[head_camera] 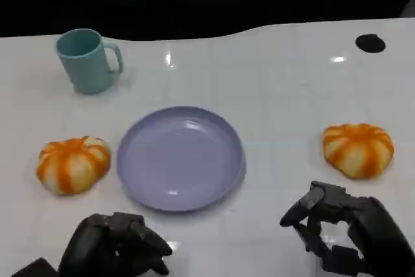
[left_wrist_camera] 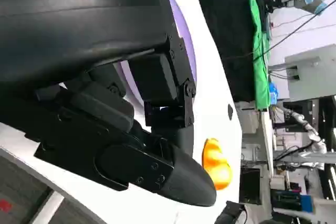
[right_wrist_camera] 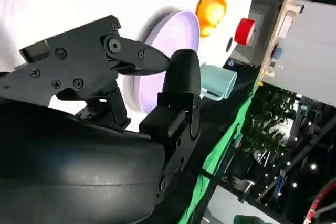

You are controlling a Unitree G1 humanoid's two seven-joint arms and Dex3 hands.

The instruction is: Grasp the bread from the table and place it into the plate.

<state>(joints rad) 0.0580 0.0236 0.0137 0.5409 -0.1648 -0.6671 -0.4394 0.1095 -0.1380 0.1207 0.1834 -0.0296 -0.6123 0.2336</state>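
Seen from the head: lilac plate (head_camera: 180, 157) at the middle of a white tabletop (head_camera: 279, 95), holding nothing. Two orange-and-white striped bread rolls, one on each side of the plate: left bread (head_camera: 72, 164) just beside its left rim, right bread (head_camera: 358, 149) well apart from its right rim. Both round, with no clear long axis.

Right hand (head_camera: 347, 231) low on the near side of the plate, to its right, fingers (head_camera: 305, 211) closed in and curved, gripping nothing. Right bread just beyond this hand, away from the robot and slightly outward. Left hand (head_camera: 115, 246) near the plate's near-left edge, fingers curled in loosely; hard to tell whether closed, but nothing held. Left bread beyond that hand, on the side away from the plate.

Judged by these positions, each bread nearest the hand on its own side.

Teal mug (head_camera: 87, 60) far behind the plate, to its left; upright, contents not visible. Small black disc (head_camera: 370, 43) far behind, to the plate's right.
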